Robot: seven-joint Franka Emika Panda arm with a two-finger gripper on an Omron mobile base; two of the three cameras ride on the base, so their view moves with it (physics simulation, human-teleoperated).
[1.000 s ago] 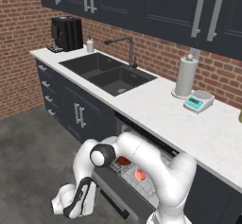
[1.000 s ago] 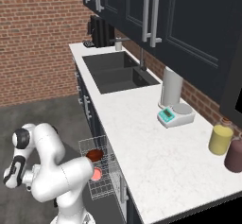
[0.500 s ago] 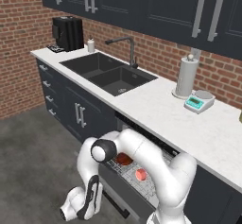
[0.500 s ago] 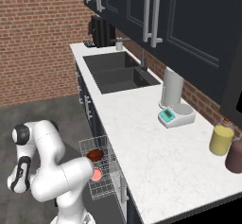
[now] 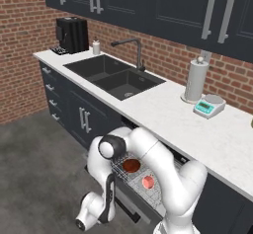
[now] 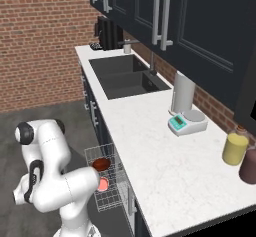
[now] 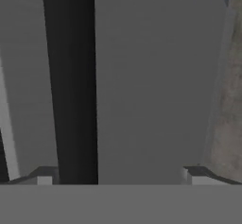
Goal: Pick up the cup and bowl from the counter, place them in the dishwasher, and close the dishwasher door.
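Observation:
The dark reddish-brown bowl [image 5: 131,165] [image 6: 101,164] and the small cup [image 5: 147,181] [image 6: 103,184], salmon-red inside, sit in the silver wire rack [image 5: 148,194] [image 6: 111,198] pulled out of the dishwasher below the white counter [image 5: 163,109] [image 6: 150,146]. The dishwasher door [image 5: 127,209] hangs open below the rack. My gripper [image 5: 81,222] [image 6: 21,196] [image 7: 120,178] is low near the floor, in front of the door's outer edge. It is open and holds nothing. Close ahead of it are a flat grey panel [image 7: 151,76] and a dark bar [image 7: 71,76].
A double sink [image 5: 111,75] with a faucet, a coffee machine [image 5: 71,34], a paper towel roll [image 5: 196,82] and a scale [image 5: 209,105] stand along the counter. Yellow [image 6: 235,149] and maroon [image 6: 248,165] tumblers stand at its right end. Grey floor [image 5: 34,169] lies to the left.
My elbow has risen, bringing the hand nearer the door's edge. The bowl and cup have stayed in the rack.

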